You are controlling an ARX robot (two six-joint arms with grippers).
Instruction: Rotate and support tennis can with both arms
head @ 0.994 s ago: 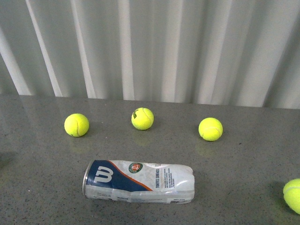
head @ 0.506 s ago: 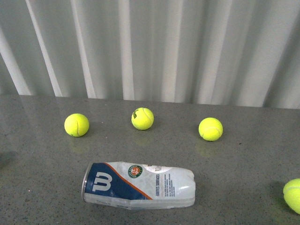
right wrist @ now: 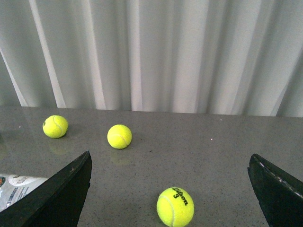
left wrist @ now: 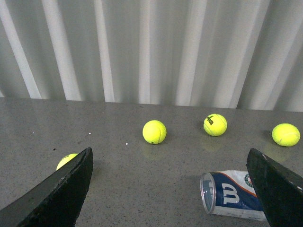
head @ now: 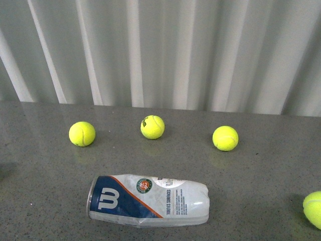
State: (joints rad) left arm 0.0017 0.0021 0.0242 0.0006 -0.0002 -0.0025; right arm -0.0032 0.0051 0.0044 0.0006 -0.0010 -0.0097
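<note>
can (head: 148,201) lying on its side on table (head: 261,165), near front edge, W end left, nothing touching it | left gripper (left wrist: 169,156) spread wide, empty | right gripper (right wrist: 169,158) spread wide, empty | balls (head: 152,127) in row behind can | stray ball (head: 313,209) far right

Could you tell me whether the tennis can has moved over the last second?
Yes: the tennis can rolled slightly nearer the camera, away from the unmoved middle ball.
</note>
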